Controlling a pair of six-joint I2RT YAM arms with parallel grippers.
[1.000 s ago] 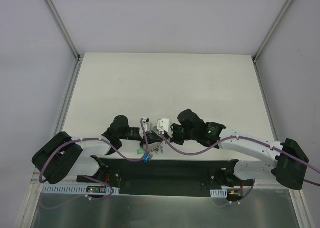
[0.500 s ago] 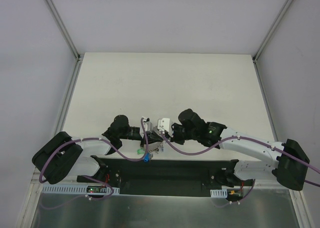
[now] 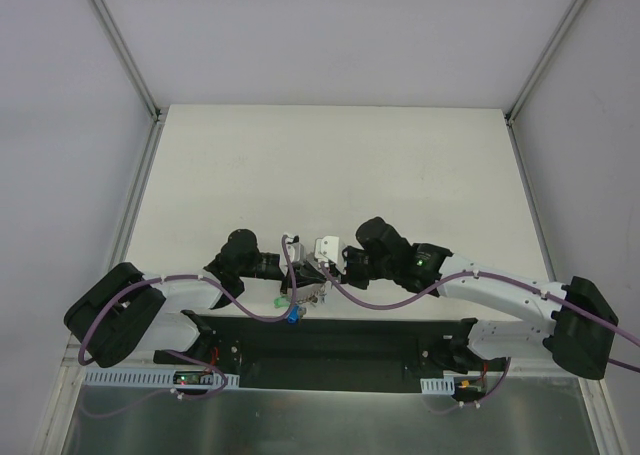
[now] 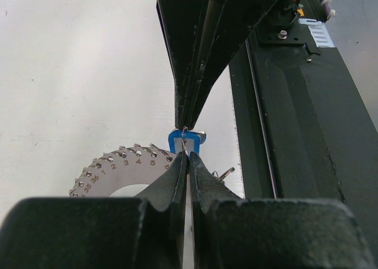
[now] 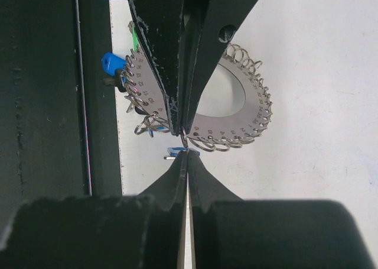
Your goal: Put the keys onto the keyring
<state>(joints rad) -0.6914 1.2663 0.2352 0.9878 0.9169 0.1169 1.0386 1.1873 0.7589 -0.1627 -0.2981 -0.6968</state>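
**A:** Checking left gripper (image 4: 186,155)?
**B:** Pressed together on the blue-tagged key (image 4: 177,142), just off the keyring's (image 4: 127,165) toothed rim.
**A:** And right gripper (image 5: 186,152)?
**B:** Clamped tip-to-tip on that same key. Spotting more keys (image 5: 112,63) further round the keyring's rim.

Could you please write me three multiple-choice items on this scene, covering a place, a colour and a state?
1. Where on the table do the left gripper and right gripper meet? A far edge; B left edge; C near edge, centre.
2. The key tag at their tips is: A red; B blue; C yellow.
3. The right gripper is: A shut; B wide open; C out of view.
C: the top view shows them tip to tip there. B: its plastic is blue. A: its jaws are pressed together.
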